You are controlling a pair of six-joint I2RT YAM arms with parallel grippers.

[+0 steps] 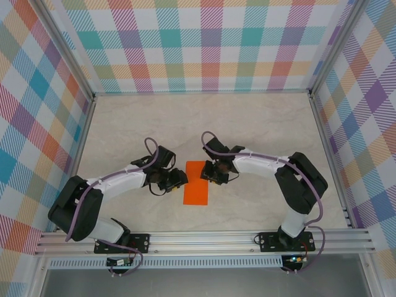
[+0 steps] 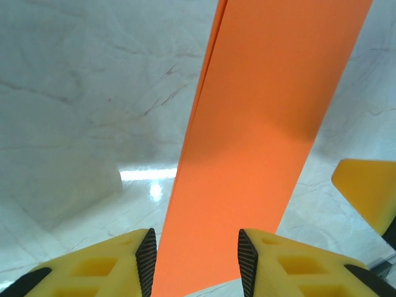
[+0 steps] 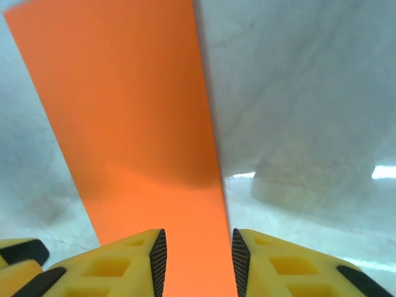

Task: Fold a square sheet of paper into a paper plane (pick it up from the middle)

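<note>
Jaws of left gripper [image 1: 180,180] and right gripper [image 1: 210,172] stand apart, unclamped, flanking the square sheet of paper [image 1: 197,182], a narrow orange rectangle lying flat mid-frame on the table [image 1: 266,124].

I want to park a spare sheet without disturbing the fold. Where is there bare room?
The far half of the table, from the left hand and right hand to the back wall, is bare; so is the strip between the square sheet of paper and the front rail. The middle is crowded: both hands flank the paper closely.
</note>
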